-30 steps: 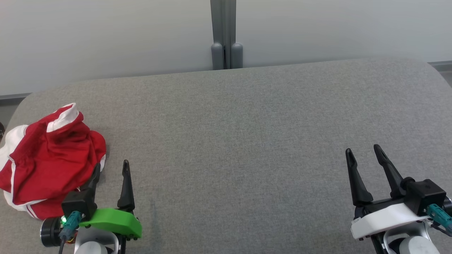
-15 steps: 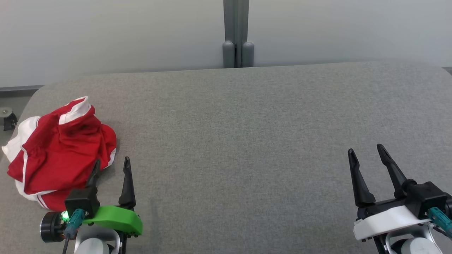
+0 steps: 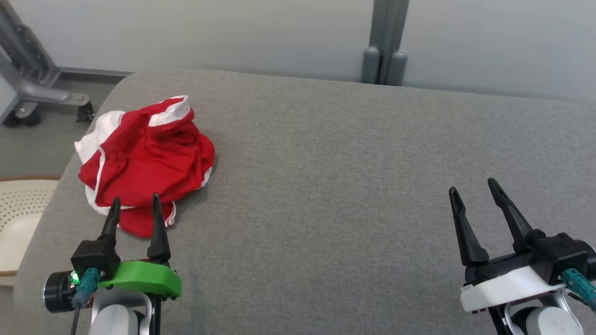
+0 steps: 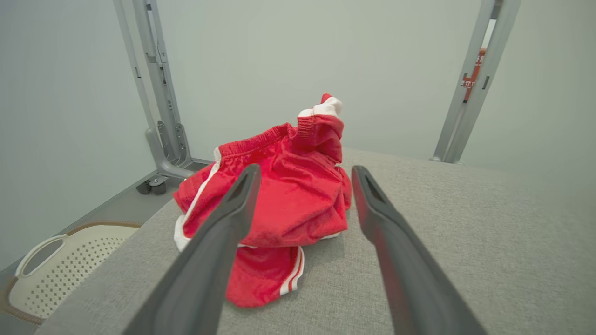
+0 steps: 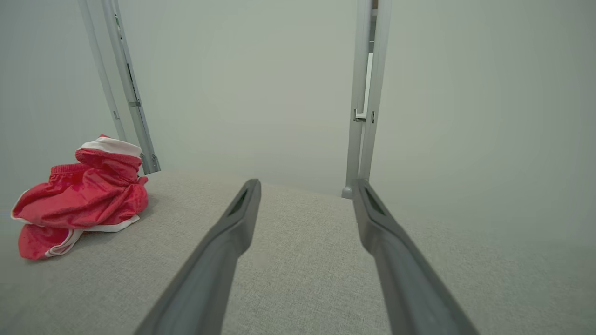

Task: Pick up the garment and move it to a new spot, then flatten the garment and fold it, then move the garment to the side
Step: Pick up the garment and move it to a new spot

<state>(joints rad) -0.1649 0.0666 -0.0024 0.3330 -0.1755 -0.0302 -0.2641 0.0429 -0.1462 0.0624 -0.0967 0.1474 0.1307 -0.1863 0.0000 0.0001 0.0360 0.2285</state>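
Note:
The garment (image 3: 144, 158) is a crumpled heap of red shorts with white trim, lying at the left end of the grey cushioned surface (image 3: 349, 177). In the left wrist view the garment (image 4: 284, 200) sits straight ahead between the fingers. My left gripper (image 3: 135, 203) stands open just short of the heap's near edge, with nothing between its fingers. Far off at the lower right, my right gripper (image 3: 471, 186) is open and empty. In the right wrist view the garment (image 5: 81, 195) lies far to the left.
A white perforated basket (image 3: 18, 218) stands on the floor past the surface's left edge. A grey wheeled frame (image 3: 32, 88) is at the back left, a grey post (image 3: 384, 42) against the pale wall behind.
The head camera has swung left, shifting the whole picture right and bringing the basket and wheeled frame into view. My left gripper now points straight at the garment. The right gripper has moved too.

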